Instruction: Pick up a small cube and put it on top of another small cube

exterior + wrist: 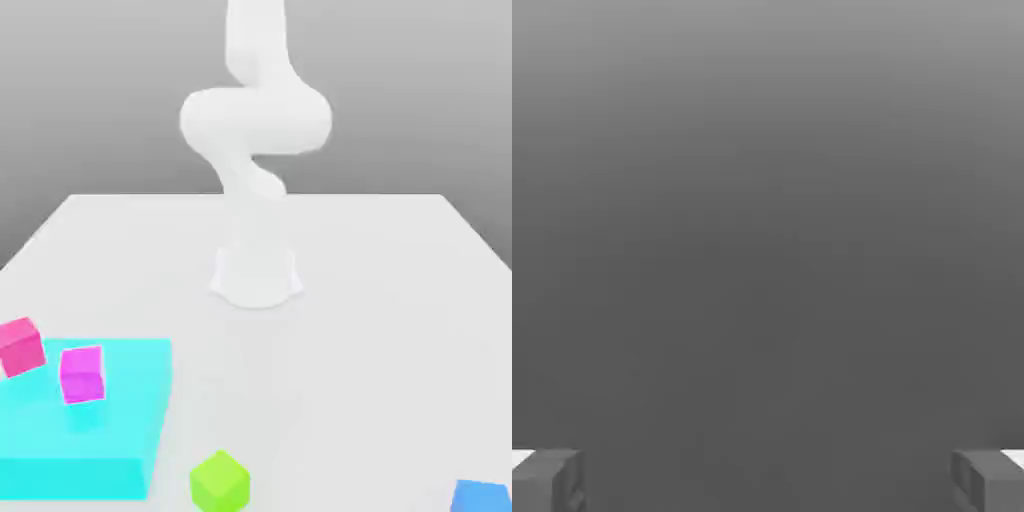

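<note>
A small lime-green cube (219, 481) rests on the white table near its front edge, a little to the exterior view's left of centre. In the hand view my gripper (768, 480) is open, its two grey fingertips (547, 478) far apart with nothing but grey background between them. The white arm (256, 120) rises from its base (256, 275) at the middle of the table and bends up out of the picture.
A flat cyan block (85, 420) lies at the front left. On it stand a magenta cube (82, 373) and, at its left edge, a pink cube (21, 346). A blue cube (480, 496) sits at the front right corner.
</note>
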